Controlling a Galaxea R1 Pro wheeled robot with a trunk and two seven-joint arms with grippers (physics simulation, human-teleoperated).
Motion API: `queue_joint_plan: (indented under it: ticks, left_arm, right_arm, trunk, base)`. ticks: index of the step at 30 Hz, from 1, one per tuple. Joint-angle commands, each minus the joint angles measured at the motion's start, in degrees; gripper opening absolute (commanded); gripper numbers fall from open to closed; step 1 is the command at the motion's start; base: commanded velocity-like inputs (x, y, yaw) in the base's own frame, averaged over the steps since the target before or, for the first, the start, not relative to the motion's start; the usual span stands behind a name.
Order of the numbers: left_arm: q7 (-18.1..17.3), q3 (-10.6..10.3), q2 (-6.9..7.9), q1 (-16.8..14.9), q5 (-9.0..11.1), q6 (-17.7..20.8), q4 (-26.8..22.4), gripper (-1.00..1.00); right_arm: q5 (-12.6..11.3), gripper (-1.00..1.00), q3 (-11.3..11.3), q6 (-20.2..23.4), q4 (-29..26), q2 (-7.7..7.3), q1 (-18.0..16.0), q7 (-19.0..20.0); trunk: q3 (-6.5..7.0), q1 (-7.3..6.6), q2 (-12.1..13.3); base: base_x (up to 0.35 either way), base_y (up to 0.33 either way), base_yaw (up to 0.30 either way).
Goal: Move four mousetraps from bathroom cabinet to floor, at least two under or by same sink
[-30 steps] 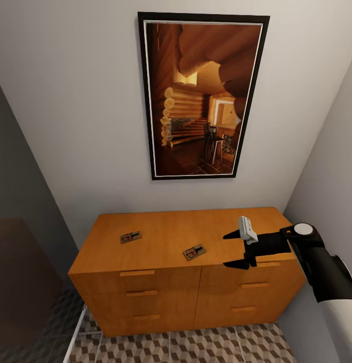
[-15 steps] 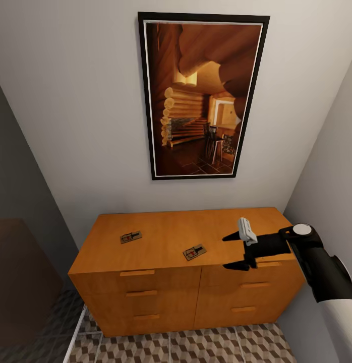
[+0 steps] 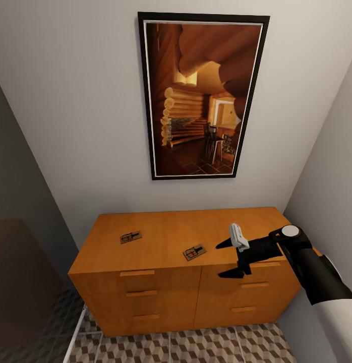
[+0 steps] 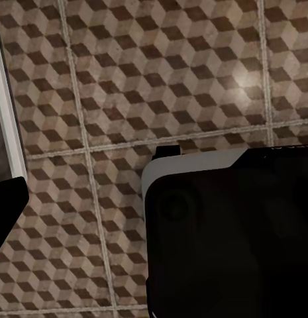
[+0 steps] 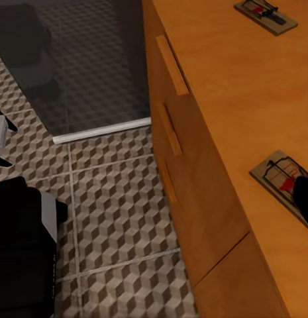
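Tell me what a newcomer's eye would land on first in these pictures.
First, the big framed picture of a log-cabin interior, hanging on the wall above the cabinet. Next, two mousetraps lying on the cabinet's orange-brown top: the left mousetrap toward its left side, and the near mousetrap by the front edge. The right hand, black and open, hovers beside the near one, and cube-patterned floor tiles run below.

My right claw [image 3: 230,258] is showing two black tapered fingers, each ending in a point. A small white ribbed block is sitting on top of the claw housing. The wrist section is reading matte black, with a round white cap at the joint. Further back, the forearm is going from black to a white shell. In the left wrist view, I'm seeing a dark body panel with a pale edge.
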Motion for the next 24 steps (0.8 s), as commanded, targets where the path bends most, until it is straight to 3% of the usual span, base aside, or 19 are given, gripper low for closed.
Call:
queue_joint_plan:
  ticks: [1, 24]
  left_arm:
    - [0.1, -0.5, -0.04, -0.1, 0.5, -0.4, 0.3, 1.0]
    - [0.3, -0.5, -0.04, 0.4, 0.5, -0.4, 0.3, 1.0]
  right_arm:
    - [0.2, 1.0, 0.2, 0.6, -0.1, -0.02, -0.1, 0.2]
    - [0.2, 1.0, 0.5, 0.7, 1.7, 0.1, 0.0, 0.2]
  trunk:
    - [-0.13, 0.04, -0.1]
    - [-0.13, 0.04, -0.1]
  base:
    - [0.0, 0.0, 0.0]
    - [0.0, 0.0, 0.0]
